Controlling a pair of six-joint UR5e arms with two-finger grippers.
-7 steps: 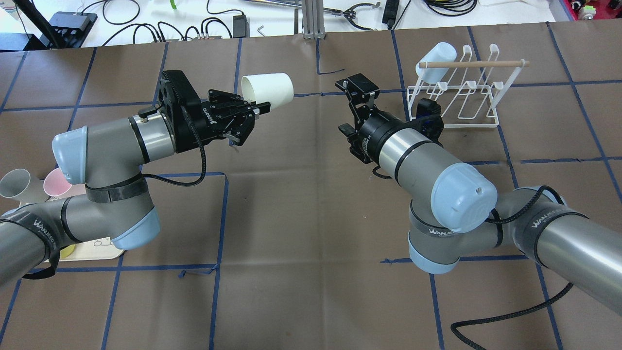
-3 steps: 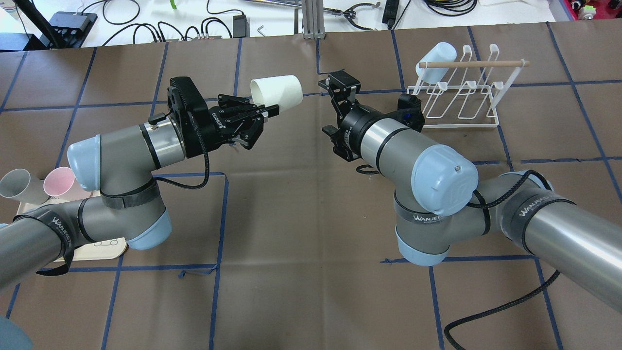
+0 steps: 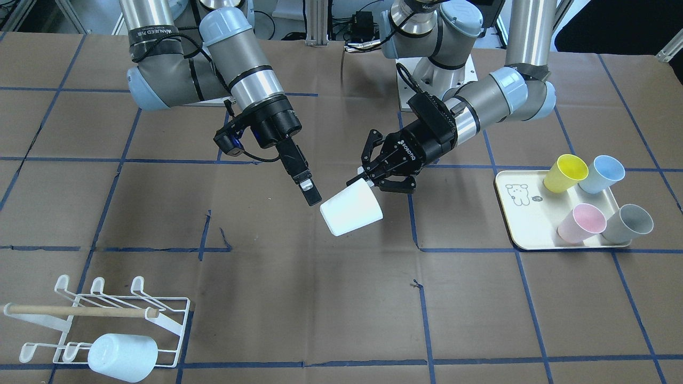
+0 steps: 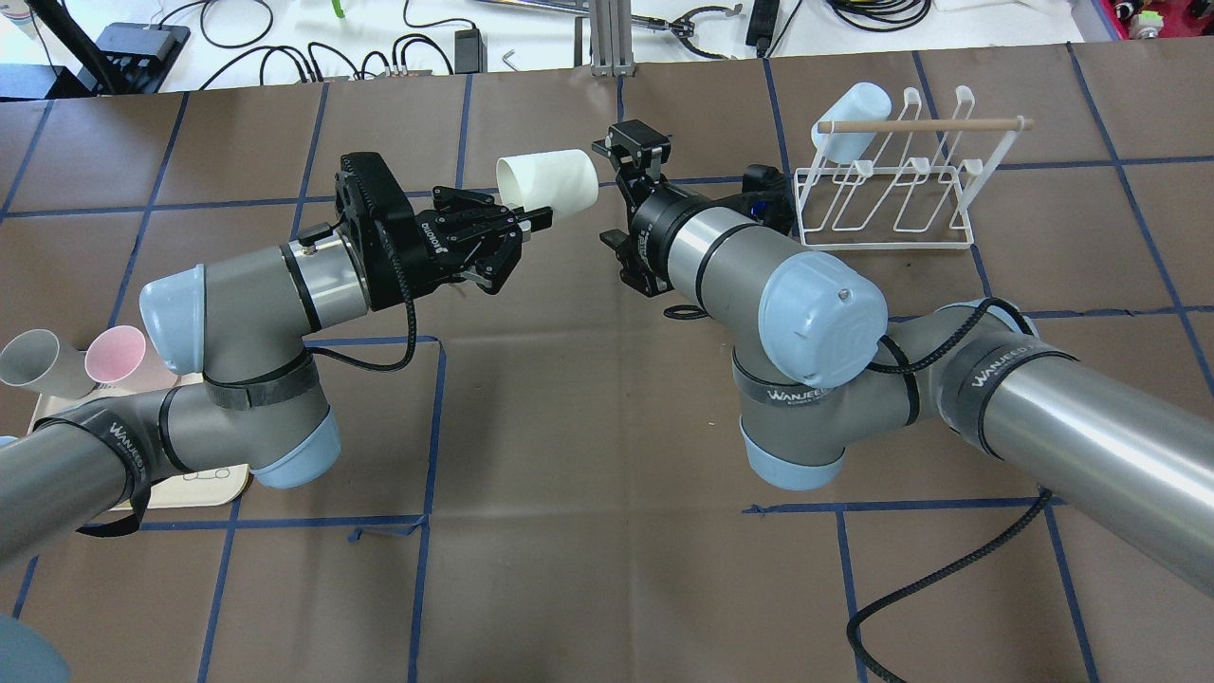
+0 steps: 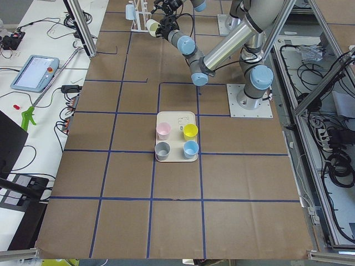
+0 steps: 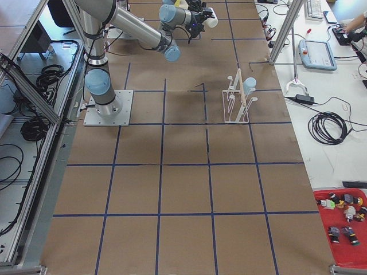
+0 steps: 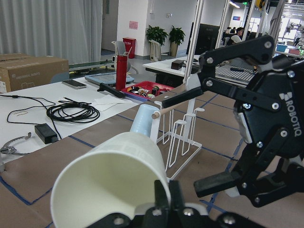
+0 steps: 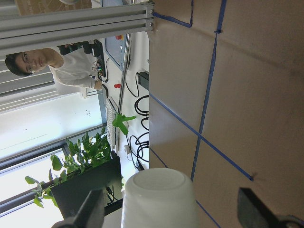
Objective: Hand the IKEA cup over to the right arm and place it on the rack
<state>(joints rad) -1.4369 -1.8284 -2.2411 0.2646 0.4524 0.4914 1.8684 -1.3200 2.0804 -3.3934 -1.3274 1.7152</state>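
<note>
Cup (image 4: 548,185), white, is in the air over mid-table, lying roughly on its side. Its mouth faces the left gripper (image 4: 527,219) and its base faces the right gripper (image 4: 612,197). Left gripper's fingers are clamped on the rim, one inside the mouth and one outside. Right gripper's fingers are spread wide. In the right wrist view they flank the cup's base with a gap on each side, not touching. Rack (image 4: 892,194) stands on the table (image 4: 569,427) at the robot's right, well apart from the cup. A pale blue cup (image 4: 852,121) is upended on an end prong. Tray (image 3: 520,213) at the robot's left carries a yellow cup (image 3: 565,173), a blue cup (image 3: 602,174), a pink cup (image 3: 581,224) and a grey cup (image 3: 629,224).
</note>
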